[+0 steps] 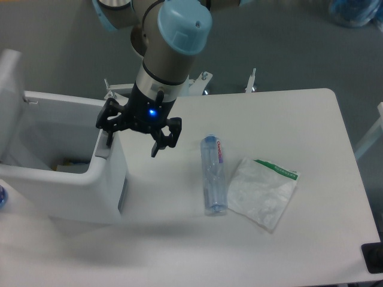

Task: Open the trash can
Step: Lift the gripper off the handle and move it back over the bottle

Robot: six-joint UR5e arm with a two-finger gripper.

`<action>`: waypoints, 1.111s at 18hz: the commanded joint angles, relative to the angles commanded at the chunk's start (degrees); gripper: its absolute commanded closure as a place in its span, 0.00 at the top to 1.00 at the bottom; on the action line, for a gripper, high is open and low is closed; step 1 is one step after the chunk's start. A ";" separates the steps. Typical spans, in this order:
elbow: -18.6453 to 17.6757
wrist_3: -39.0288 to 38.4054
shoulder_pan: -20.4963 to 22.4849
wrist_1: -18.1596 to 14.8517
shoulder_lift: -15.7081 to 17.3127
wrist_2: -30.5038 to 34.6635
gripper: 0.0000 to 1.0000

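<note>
The white trash can (60, 191) stands at the table's left side. Its lid (11, 101) stands raised at the far left, so the inside shows, with some items at the bottom. A grey tab (122, 194) shows on its right wall. My gripper (132, 148) is open and empty, pointing down at the can's right rim. Its left finger (110, 136) is at the rim's edge. Its right finger (158, 146) hangs over the table just right of the can.
A clear plastic bottle (213, 176) lies on the white table (299, 119) right of the gripper. A crumpled clear bag (263, 192) lies beside it. A black object (374, 258) sits at the front right corner. A metal frame (206, 78) stands behind the table.
</note>
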 joint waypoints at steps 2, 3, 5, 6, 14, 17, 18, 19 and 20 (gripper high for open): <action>0.79 0.00 0.00 0.09 0.00 -0.44 1.00; 1.40 0.09 0.00 0.09 -0.17 -0.53 1.00; 2.37 0.17 0.26 0.70 -0.26 -0.44 1.00; 2.55 0.35 0.61 1.40 -0.26 -0.44 1.00; 2.20 4.56 5.18 9.39 -2.72 3.06 1.00; 1.94 11.22 7.90 10.37 -5.26 12.71 1.00; 1.59 14.21 8.87 10.37 -5.53 15.79 1.00; 1.24 17.20 9.49 10.37 -5.71 17.73 1.00; 1.32 20.36 10.19 10.37 -6.32 18.36 1.00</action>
